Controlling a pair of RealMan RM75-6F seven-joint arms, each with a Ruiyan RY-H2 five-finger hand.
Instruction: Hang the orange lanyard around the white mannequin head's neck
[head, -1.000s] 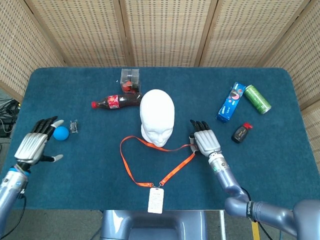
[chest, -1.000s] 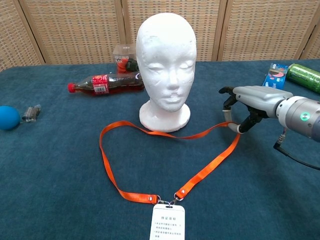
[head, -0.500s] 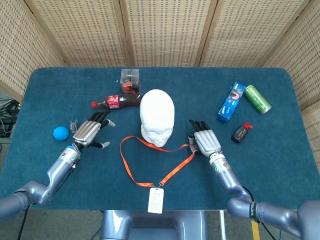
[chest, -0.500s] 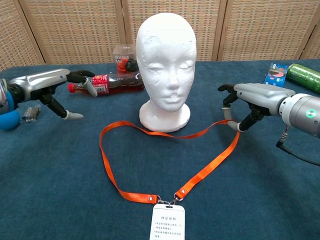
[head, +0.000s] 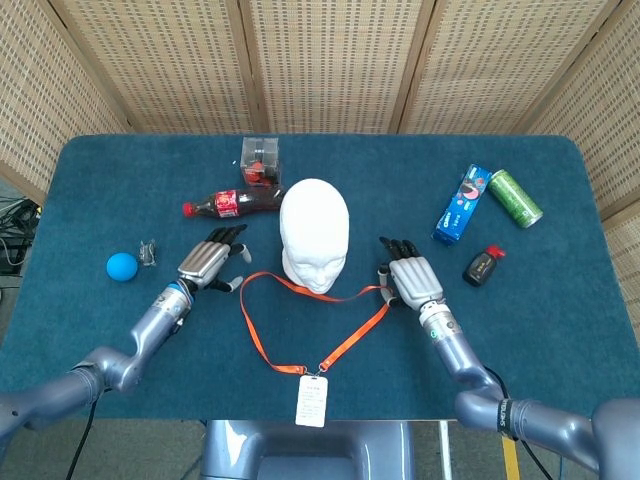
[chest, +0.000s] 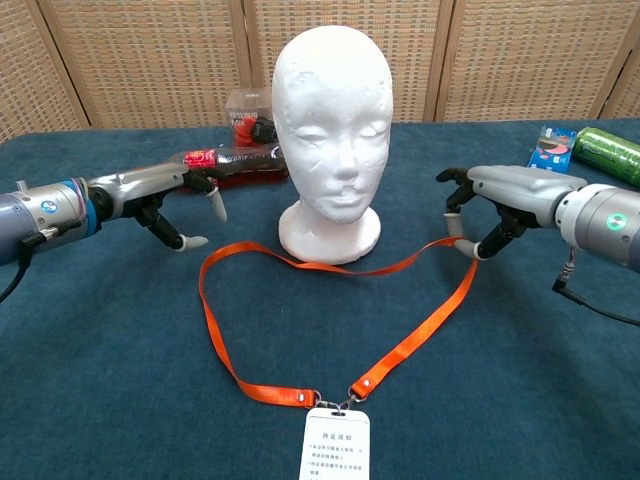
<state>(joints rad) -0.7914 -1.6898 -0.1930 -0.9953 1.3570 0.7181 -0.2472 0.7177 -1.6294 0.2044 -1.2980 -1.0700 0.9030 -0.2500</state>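
Observation:
The white mannequin head (head: 314, 235) (chest: 335, 120) stands upright mid-table. The orange lanyard (head: 262, 345) (chest: 210, 320) lies flat in a loop in front of its base, and its white badge (head: 312, 400) (chest: 335, 445) sits at the near table edge. My left hand (head: 210, 265) (chest: 165, 200) hovers just left of the loop's left bend with its fingers spread and holds nothing. My right hand (head: 408, 283) (chest: 495, 205) arches over the loop's right bend. Its fingertips (chest: 466, 250) are down at the strap, and the strap is pinched between thumb and finger.
A cola bottle (head: 235, 202) lies behind my left hand, with a clear box (head: 260, 160) beyond it. A blue ball (head: 121, 266) and a small clip (head: 149, 252) lie at the left. A blue packet (head: 460, 205), a green can (head: 515, 197) and a small black-and-red object (head: 483, 265) lie at the right.
My left hand has swept right, from beside the blue ball to the lanyard's left bend. The right hand and the lanyard have hardly moved.

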